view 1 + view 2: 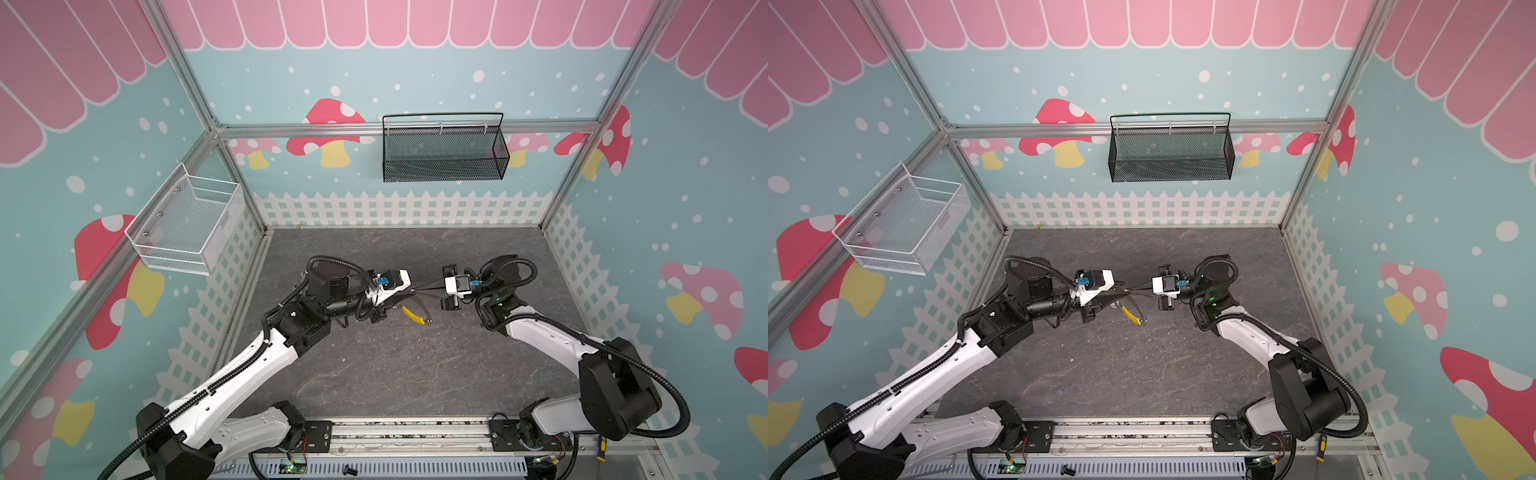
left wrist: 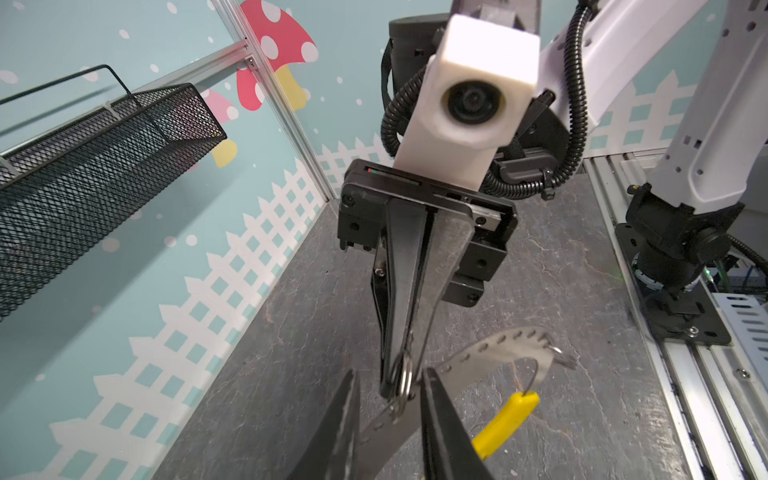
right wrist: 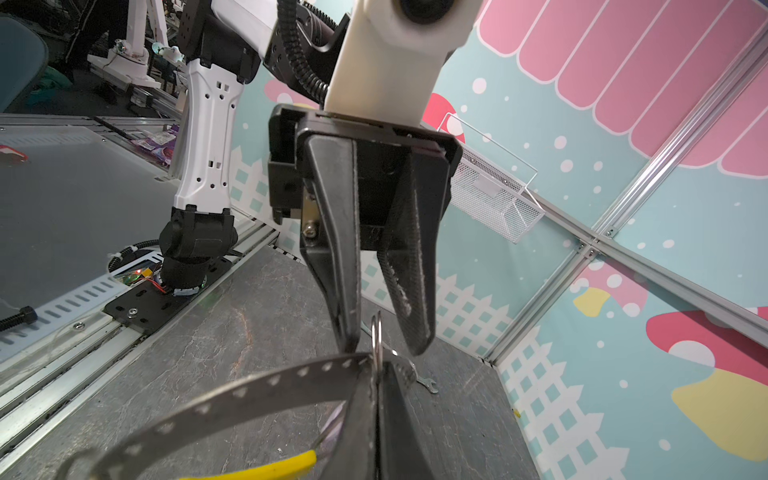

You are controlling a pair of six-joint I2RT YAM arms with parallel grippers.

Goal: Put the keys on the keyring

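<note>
1. Nearest the front rail, both arms stood up from their bases and bent inward over the table point(image 1: 395, 374). Their elbows were out and their wrists were turned, so the fingers ran roughly level.
2. And there they were, tip to tip! The left gripper point(image 3: 384, 345) and the right gripper point(image 2: 395, 388) pointed straight at each other above the middle of the table.
3. The right gripper's jaws were pressed together, pinching a small split ring point(image 3: 377, 330) edge-on at the very tips.
4. The left gripper's jaws stood apart and clamped nothing, straddling that ring and the right gripper's tips.
5. The keyring point(image 2: 490, 349) was up off the table, its perforated band curving away from the pinch point. Its yellow segment point(image 1: 413, 314) hung on the near side of the fingertips.
6. The band ran between the open left fingers. I couldn't tell whether the split ring was already threaded onto it, and no key blade could be made out.
7. My read: the next move turned on the band crossing the line the two grippers shared, with the left gripper better placed to close on it.
8. Farther off, a small wrench point(image 3: 428, 384) lay on the table. Beyond it, a white basket point(image 1: 187, 224) and a black basket point(image 1: 444, 153) hung on the walls.
</note>
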